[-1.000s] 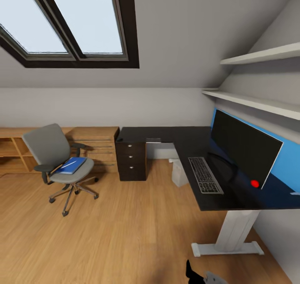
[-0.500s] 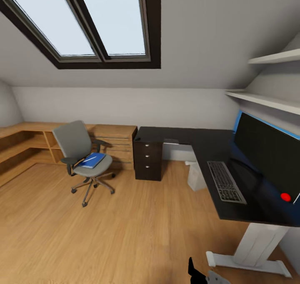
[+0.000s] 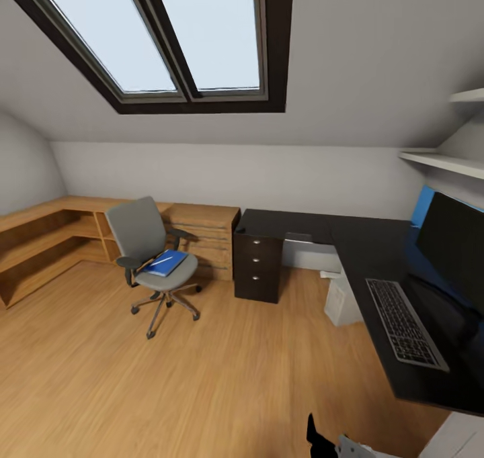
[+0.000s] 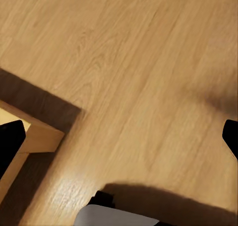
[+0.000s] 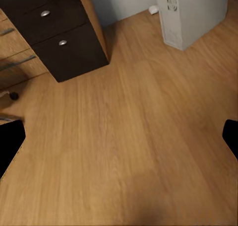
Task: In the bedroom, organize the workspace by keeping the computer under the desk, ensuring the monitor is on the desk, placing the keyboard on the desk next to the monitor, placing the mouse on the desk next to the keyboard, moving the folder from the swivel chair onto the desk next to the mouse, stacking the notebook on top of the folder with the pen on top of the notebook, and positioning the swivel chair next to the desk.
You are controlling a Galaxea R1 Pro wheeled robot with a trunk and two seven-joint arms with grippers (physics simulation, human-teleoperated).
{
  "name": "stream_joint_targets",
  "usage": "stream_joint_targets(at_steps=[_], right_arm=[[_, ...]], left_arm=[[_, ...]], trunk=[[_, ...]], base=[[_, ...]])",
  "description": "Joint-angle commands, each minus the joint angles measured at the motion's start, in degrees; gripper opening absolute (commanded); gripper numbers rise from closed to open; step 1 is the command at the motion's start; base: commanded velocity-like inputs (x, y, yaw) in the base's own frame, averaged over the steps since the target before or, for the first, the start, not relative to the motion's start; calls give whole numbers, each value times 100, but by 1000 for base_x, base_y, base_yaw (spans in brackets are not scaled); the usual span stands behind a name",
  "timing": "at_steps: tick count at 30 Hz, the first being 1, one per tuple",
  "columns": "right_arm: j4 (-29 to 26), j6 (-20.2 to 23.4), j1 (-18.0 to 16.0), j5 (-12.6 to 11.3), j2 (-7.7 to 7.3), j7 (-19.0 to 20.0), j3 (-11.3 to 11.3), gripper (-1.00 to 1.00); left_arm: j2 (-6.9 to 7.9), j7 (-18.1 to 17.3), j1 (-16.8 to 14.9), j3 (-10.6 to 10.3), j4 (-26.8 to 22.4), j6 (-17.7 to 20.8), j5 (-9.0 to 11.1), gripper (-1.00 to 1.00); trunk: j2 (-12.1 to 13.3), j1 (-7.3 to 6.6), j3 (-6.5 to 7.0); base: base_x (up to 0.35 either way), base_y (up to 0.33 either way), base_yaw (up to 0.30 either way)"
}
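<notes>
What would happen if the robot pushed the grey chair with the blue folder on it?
The swivel chair would probably roll easily, since its star base sits on casters on smooth wooden floor. Its seat might also turn. The flat blue folder lies loose on the seat, so a hard shove could make it slide.

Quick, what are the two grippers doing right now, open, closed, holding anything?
Left gripper: open, empty, above the wooden floor.
Right gripper: open, empty, above the floor.
</notes>
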Motion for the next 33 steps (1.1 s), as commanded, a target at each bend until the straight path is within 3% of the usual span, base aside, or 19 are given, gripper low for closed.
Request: stream_joint_targets(at_steps=[1, 33], right_arm=[[8, -54, -6, -62, -1, 39, 24, 100], [64, -209, -6, -61, -11, 36, 22, 100]], left_arm=[[7, 34, -8, -49, -7, -33, 57, 100], [-2, 35, -8, -58, -1, -15, 65, 100]], trunk=[[-7, 5, 0], [-7, 5, 290]], base=[[321, 0, 16], [321, 0, 1]])
